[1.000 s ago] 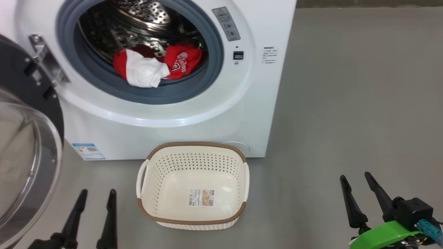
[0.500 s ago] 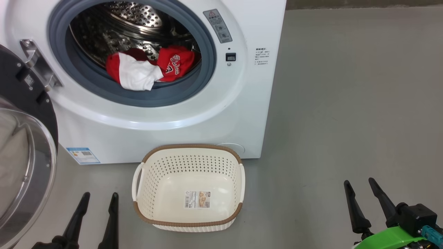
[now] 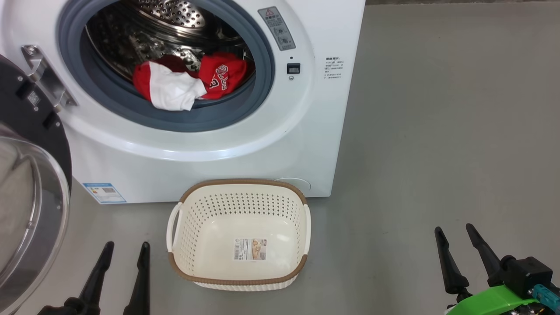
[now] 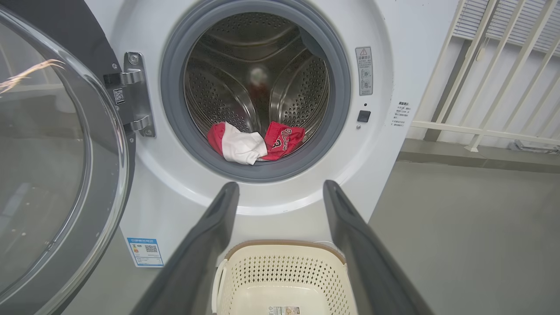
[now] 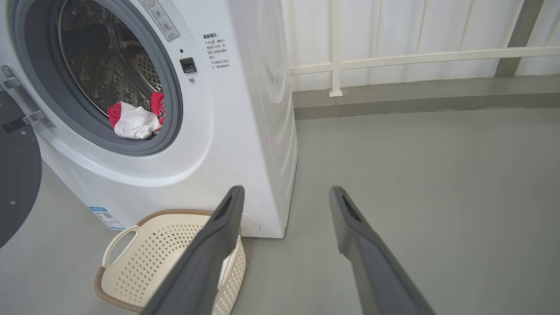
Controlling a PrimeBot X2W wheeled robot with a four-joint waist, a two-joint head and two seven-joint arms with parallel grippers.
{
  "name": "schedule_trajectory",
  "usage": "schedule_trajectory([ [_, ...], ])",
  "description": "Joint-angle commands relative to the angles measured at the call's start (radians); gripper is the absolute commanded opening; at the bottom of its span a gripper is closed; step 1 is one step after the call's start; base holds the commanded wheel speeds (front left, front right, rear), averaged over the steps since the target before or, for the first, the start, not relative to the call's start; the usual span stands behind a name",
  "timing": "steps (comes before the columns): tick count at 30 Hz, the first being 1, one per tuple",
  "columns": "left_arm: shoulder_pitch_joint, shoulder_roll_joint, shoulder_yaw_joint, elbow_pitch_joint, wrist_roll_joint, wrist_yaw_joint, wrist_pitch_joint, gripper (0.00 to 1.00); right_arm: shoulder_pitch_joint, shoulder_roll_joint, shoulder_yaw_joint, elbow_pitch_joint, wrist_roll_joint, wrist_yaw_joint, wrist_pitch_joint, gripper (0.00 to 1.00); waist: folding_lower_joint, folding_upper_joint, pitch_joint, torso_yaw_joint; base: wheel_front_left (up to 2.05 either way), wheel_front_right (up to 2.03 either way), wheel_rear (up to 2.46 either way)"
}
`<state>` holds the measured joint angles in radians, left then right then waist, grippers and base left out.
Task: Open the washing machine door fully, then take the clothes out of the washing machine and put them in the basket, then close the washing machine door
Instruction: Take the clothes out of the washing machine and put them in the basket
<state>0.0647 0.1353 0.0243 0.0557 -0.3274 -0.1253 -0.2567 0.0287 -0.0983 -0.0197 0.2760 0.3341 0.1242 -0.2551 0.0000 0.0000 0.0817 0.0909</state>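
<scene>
The white washing machine [image 3: 271,144] [image 4: 393,87] [image 5: 245,131] stands with its round door [image 3: 26,175] [image 4: 52,166] swung wide open to the left. Red and white clothes [image 3: 186,83] [image 4: 253,142] [image 5: 133,120] lie at the front of the steel drum, against the grey gasket. The cream basket [image 3: 302,227] [image 4: 280,267] [image 5: 144,258] sits empty on the floor before the machine. My left gripper [image 3: 126,249] [image 4: 280,190] is open, held up in front of the machine, well above the basket. At the far right, well above the floor, is my right gripper [image 3: 455,232] [image 5: 284,194], also open and holding nothing.
Grey floor [image 3: 437,131] stretches to the right of the machine. A white railing [image 5: 415,57] and wall run behind it. The open door's glass bowl bulges out close to my left gripper.
The head view has shifted slightly, so the machine and basket sit a little further left in the picture. Both grippers stay open and nearly where they were.
</scene>
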Motion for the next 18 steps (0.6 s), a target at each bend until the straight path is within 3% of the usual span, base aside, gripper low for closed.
schedule_trajectory([
  [1, -0.023, 0.019, 0.032, -0.029, -0.005, -0.005, -0.005, 1.0, -0.03, -0.013, 0.023, -0.025, -0.006, 0.007, -0.007, 1.0, 0.0, 0.0, 0.003, -0.001, 0.92, -0.92, 0.0],
  [18, -0.056, 0.021, 0.038, -0.026, -0.007, -0.005, -0.005, 1.0, -0.047, -0.008, 0.028, -0.024, -0.005, 0.007, -0.007, 1.0, 0.0, 0.0, 0.029, 0.001, 0.94, -0.94, 0.0],
])
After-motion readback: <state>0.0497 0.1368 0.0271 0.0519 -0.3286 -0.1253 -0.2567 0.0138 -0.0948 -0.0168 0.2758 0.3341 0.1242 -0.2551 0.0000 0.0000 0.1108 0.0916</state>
